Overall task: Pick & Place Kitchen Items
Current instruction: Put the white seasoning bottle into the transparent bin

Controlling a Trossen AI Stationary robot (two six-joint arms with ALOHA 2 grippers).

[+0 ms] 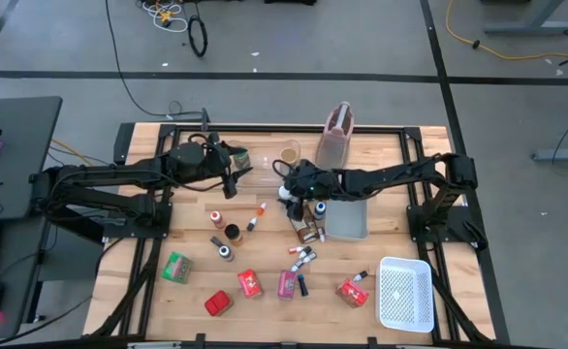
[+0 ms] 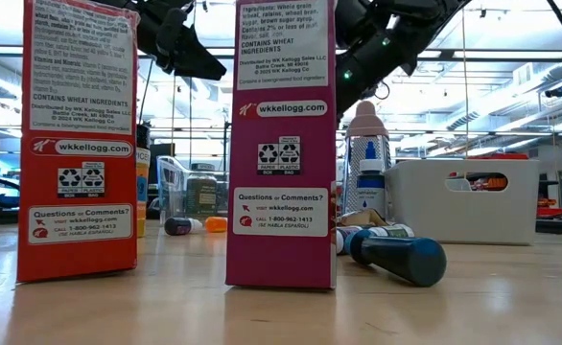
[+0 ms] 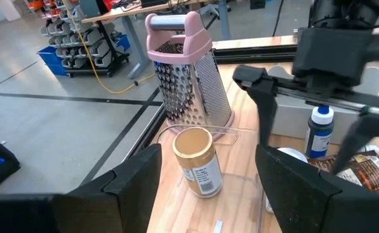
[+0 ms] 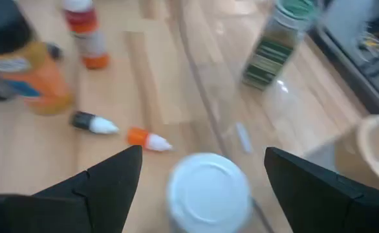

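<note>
Hovering with its fingers spread, the right pincer sits directly over a white-lidded jar standing upright near the surface's middle, its long axis vertical, so the likely move is straight down. The left pincer, also spread, faces a gold-lidded jar farther back; the right arm is clearly nearer the white lid.

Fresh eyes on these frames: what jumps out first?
Both dark arms meet mid-table over scattered jars, bottles and packets: the open right claw hangs above a white-lidded jar, the open left claw faces a gold-lidded jar. Behind it stands the pink-handled metal grater; a white mesh basket sits at the table's near right corner.
</note>
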